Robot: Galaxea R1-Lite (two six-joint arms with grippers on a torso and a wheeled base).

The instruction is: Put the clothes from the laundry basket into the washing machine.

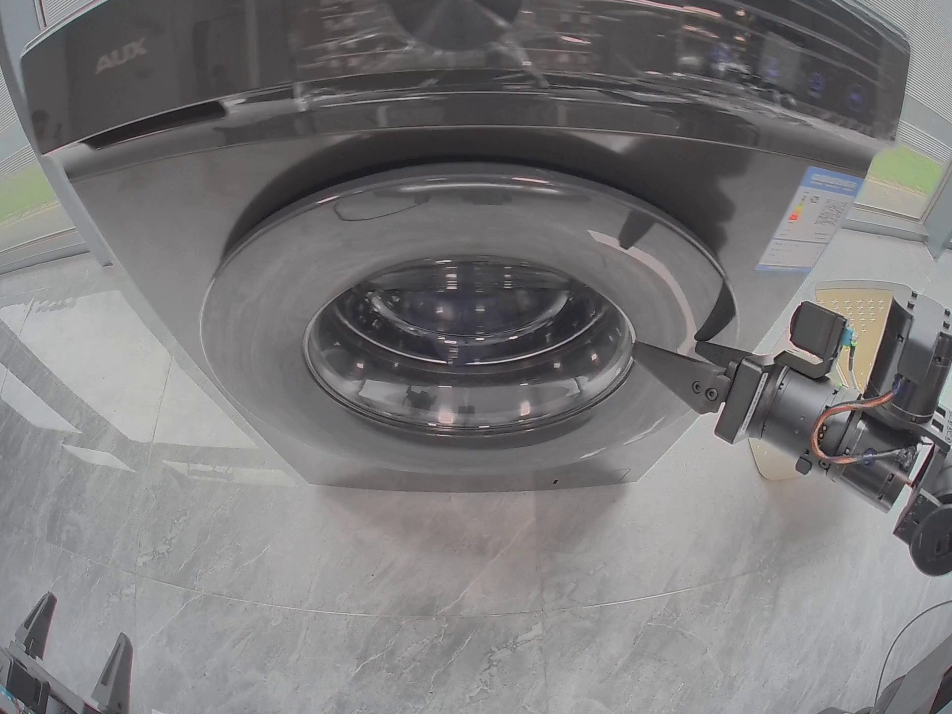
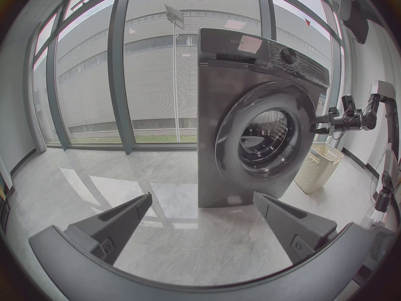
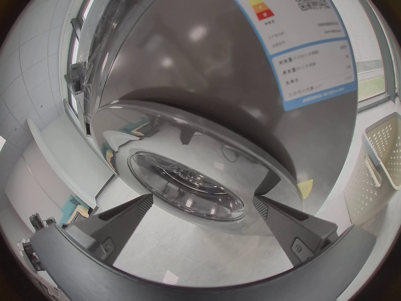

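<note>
Right claw (image 1: 676,361): we see it open and empty, tips just beside the right rim of the door (image 1: 466,339).
Door: shut; we judge the right arm nearer.
Left claw (image 1: 74,642): open, low, well apart.
Laundry basket (image 2: 318,164): on the floor (image 2: 188,230), right of the washing machine (image 2: 234,105); we cannot see any clothes.

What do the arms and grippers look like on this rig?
The left gripper and right gripper each have two dark grey wedge fingers with ribbed pads at the tips and screws near the base. The right arm is a dark cylinder with an orange cable loop and a small black box.
</note>
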